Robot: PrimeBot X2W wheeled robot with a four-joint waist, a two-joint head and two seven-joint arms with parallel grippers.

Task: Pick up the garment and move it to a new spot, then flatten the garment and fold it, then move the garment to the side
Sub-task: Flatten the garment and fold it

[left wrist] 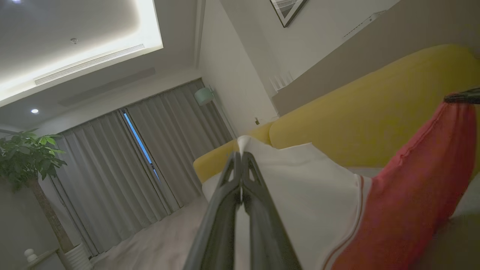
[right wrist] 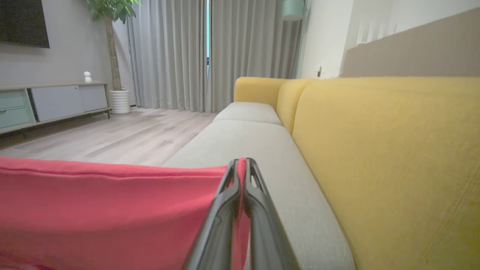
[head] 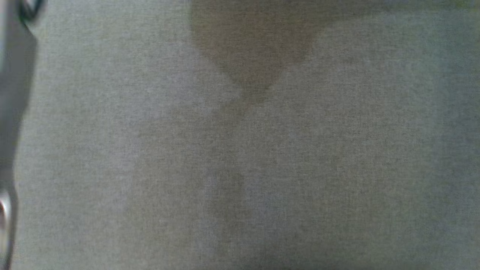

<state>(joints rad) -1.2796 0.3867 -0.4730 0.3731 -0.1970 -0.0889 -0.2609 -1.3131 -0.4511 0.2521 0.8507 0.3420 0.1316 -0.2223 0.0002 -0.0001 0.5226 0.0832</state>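
Below the head camera lies a grey woven surface (head: 337, 168), blurred and very near. A darker shadow falls on its upper middle. A dark blurred shape (head: 15, 93) runs down the left edge, and what it is cannot be told.

Along the left wrist view, the left gripper (left wrist: 242, 155) has its two dark fingers pressed together on a corner of the garment (left wrist: 311, 191). A small white tip of cloth stands out above the fingertips. The garment hangs in the air in front of the yellow sofa back (left wrist: 375, 108). Its near part is white and smooth. Further right it becomes coral red, and a thin red stripe follows the seam where the two colours meet. The red part rises toward the right edge, where the right gripper (left wrist: 450, 98) pinches its top. Behind are grey curtains (left wrist: 123, 168) and a green plant (left wrist: 30, 153).

At the right wrist view, the right gripper (right wrist: 242, 165) is clamped on the red edge of the garment (right wrist: 112, 210), with a strip of red cloth between its fingers. From there the cloth stretches left as a wide, taut band with a hemmed upper edge. The grey seat cushion (right wrist: 255, 150) shows behind it, the yellow back is at the right, and a wooden floor (right wrist: 123, 135) is at the left.
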